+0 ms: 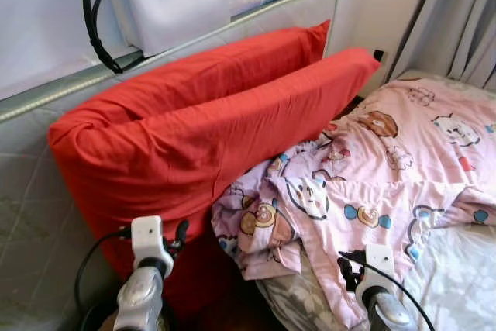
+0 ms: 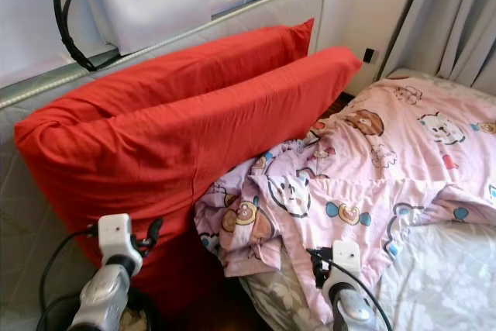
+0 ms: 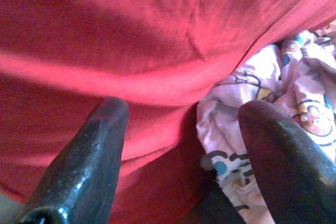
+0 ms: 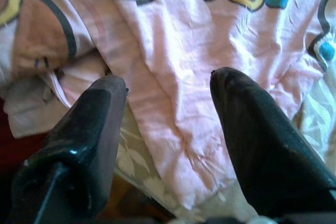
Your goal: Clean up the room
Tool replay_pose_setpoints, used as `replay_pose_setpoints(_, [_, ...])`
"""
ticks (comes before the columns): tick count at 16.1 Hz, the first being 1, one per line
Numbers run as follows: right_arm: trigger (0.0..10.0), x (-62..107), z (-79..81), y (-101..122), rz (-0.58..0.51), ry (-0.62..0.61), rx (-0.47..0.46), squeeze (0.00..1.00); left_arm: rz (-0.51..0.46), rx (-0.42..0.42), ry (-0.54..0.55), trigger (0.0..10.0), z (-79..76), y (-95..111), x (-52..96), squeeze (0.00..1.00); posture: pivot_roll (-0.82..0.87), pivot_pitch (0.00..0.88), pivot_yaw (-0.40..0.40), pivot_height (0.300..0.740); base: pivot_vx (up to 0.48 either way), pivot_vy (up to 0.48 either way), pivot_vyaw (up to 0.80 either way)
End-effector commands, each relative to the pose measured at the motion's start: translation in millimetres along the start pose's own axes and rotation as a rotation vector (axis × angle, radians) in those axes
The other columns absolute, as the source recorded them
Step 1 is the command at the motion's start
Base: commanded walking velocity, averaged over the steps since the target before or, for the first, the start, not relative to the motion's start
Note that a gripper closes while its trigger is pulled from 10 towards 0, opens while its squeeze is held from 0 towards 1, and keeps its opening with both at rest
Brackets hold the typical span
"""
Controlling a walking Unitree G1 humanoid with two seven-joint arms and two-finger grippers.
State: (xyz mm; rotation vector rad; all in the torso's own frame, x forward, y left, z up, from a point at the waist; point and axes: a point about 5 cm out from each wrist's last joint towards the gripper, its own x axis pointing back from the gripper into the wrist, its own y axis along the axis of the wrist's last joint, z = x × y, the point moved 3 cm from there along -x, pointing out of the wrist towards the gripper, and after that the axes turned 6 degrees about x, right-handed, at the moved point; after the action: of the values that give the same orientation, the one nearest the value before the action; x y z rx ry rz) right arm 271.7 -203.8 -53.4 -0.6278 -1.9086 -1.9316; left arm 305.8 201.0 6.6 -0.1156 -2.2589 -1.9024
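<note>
Left gripper (image 3: pixel 184 145) spread, at 7 o'clock, facing folded red cushion (image 1: pixel 201 122) leaning on headboard (image 1: pixel 46 94). Pink quilt (image 1: pixel 372 168) bunched at 3–5 o'clock; right gripper (image 4: pixel 168 140) spread above its hem. Risk: a one-handed tug bunches the quilt further or topples cushion.

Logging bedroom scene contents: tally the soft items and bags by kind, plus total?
Long red fabric cushion: 1, folded double, leaning on the grey padded headboard
Pink cartoon-print quilt: 1, crumpled on the bed
White handbag with black straps: 1, above the headboard
Grey curtain: 1
Total: 4
</note>
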Motion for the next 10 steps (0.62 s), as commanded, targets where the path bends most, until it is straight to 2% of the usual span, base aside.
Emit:
replay_pose_setpoints(1, [10.0, -0.9, -1.0, 7.6, -0.043, 0.001, -0.015, 0.00, -0.024, -0.009, -0.009, 10.0, -2.7, 2.2, 2.3, 0.00, -0.01, 0.000, 0.009, 0.716, 0.000, 0.000, 0.00])
replay_pose_setpoints(2, [10.0, -0.5, -5.9, 10.5, -0.059, -0.003, -0.003, 0.00, -0.048, -0.015, -0.027, 10.0, -10.1, 4.8, 4.2, 0.00, 0.00, 0.000, -0.005, 0.716, 0.000, 0.000, 0.00])
replay_pose_setpoints(6, [10.0, -2.7, -17.9, 24.3, -0.099, -0.043, 0.012, 0.00, -0.124, -0.005, -0.058, 10.0, -22.9, 20.4, 5.4, 0.00, 0.01, 0.033, 0.002, 0.716, 0.000, 0.000, 0.00])
replay_pose_setpoints(8, [10.0, -2.5, -16.6, 24.4, -0.105, -0.038, 0.012, 0.00, -0.126, -0.012, -0.073, 10.0, -25.0, 20.2, 7.6, 0.00, 0.02, 0.044, -0.001, 0.706, 0.000, 0.000, 0.00])
replay_pose_setpoints(9, [10.0, -2.9, -9.5, 24.4, -0.114, -0.021, 0.013, 0.00, -0.128, -0.016, -0.075, 10.0, -24.8, 21.3, 10.7, 0.00, 0.03, 0.049, -0.002, 0.696, 0.000, 0.000, 0.00])
replay_pose_setpoints(10, [10.0, -2.4, 10.6, 27.8, -0.166, 0.019, 0.044, 0.00, -0.136, -0.021, -0.065, 10.0, -19.2, 24.6, 16.3, 0.00, 0.05, 0.073, 0.000, 0.676, 0.000, 0.000, 0.00])
